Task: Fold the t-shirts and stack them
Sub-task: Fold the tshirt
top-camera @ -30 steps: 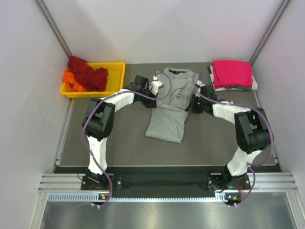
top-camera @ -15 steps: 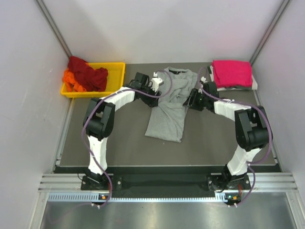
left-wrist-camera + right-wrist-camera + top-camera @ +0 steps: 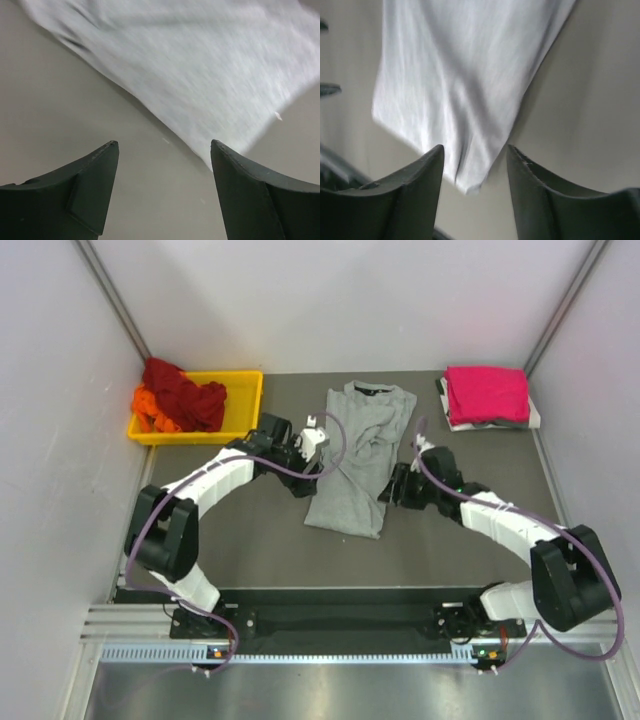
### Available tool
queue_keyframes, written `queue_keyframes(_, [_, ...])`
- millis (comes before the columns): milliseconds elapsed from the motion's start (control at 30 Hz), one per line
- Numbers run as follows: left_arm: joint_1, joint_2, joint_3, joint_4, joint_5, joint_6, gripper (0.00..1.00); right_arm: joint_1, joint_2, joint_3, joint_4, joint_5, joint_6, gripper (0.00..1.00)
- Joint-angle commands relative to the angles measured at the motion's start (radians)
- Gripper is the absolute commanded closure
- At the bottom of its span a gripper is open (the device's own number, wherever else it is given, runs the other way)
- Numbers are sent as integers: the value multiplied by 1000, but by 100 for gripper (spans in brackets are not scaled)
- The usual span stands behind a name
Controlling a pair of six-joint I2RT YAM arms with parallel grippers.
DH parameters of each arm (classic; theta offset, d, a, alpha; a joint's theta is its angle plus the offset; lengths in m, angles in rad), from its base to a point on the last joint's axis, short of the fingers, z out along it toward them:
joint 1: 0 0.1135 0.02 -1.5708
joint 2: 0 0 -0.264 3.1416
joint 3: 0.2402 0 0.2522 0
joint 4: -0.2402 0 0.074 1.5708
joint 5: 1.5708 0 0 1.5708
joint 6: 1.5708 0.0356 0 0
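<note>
Grey t-shirt point(image 3: 358, 455) lies mid-table in the top view, folded narrow. Its long axis runs near to far, with the dark collar toward the back wall and the hem slightly left. Bare table point(image 3: 250, 540) lies open on both sides and in front. The left gripper point(image 3: 318, 445) is at its left edge and the right gripper point(image 3: 388, 490) at its right. A folded pink t-shirt point(image 3: 487, 393) sits far right. A yellow tray point(image 3: 245, 400) far left holds the dark red t-shirt point(image 3: 180, 390) and orange t-shirt point(image 3: 148, 410).

Left wrist view: the left gripper point(image 3: 164, 145) is spread wide over bare table, the grey t-shirt point(image 3: 200, 65) edge just ahead.

Right wrist view: the right gripper point(image 3: 475, 147) is spread, a corner of the grey t-shirt point(image 3: 465, 90) lying unpinched in the gap.
</note>
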Motion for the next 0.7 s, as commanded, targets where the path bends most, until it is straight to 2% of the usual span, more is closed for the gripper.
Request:
queue_keyframes(0, [-47, -40, -117, -73, 54, 79, 20, 102, -49, -86, 10, -23, 79, 51])
queue_keyframes(33, [-58, -42, -134, -73, 50, 83, 15, 115, -60, -123, 29, -22, 95, 52])
queue_keyframes(167, [-78, -45, -194, -27, 42, 69, 11, 145, -85, -195, 91, -14, 145, 55])
queue_keyframes(333, [-80, -31, -202, 37, 91, 37, 14, 176, -91, -261, 177, -39, 205, 59])
queue_keyframes(467, [-88, 4, -196, 59, 82, 25, 35, 181, -79, -277, 210, -34, 207, 59])
queue_keyframes(500, [-88, 27, -193, 56, 80, 25, 50, 179, -70, -275, 216, -39, 205, 61])
queue_keyframes(533, [-88, 37, -190, 47, 84, 26, 56, 179, -60, -274, 222, -40, 201, 64])
queue_keyframes(567, [-89, 43, -185, 42, 85, 29, 68, 179, -47, -272, 221, -40, 201, 71])
queue_keyframes(600, [-89, 50, -183, 39, 84, 29, 99, 178, -40, -271, 216, -36, 199, 86])
queue_keyframes(667, [-89, 52, -182, 15, 74, 29, 100, 176, -48, -257, 158, -20, 190, 97])
